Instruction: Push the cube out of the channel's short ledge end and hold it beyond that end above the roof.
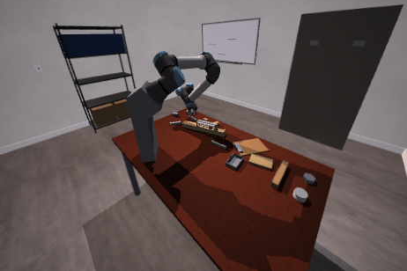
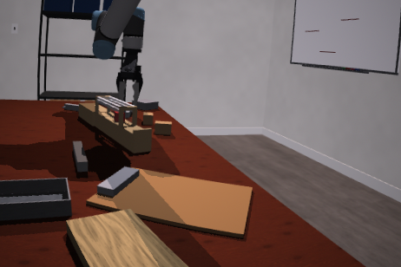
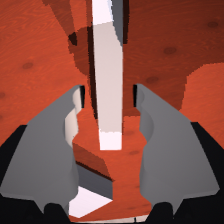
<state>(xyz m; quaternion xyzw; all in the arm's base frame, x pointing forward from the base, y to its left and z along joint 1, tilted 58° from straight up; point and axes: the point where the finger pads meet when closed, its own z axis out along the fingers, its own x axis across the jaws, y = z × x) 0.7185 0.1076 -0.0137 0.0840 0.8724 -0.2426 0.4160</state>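
Note:
The channel (image 2: 115,120) is a long wooden base with a barred roof, at the far side of the table; it also shows in the top view (image 1: 204,126). A small red cube (image 2: 117,116) sits inside it under the roof. My gripper (image 2: 129,91) hangs just behind the channel's far end, pointing down, close above the table. In the wrist view the fingers stand apart with a gap on each side of a pale long stick (image 3: 109,90) that lies on the table below them. Nothing is held.
A grey block (image 3: 92,192) lies near the left finger. Two small wooden blocks (image 2: 162,127) sit beside the channel. Nearer the camera lie a grey bar (image 2: 80,157), a flat board (image 2: 182,199) with a grey block, a dark tray (image 2: 32,198) and a plank (image 2: 117,241).

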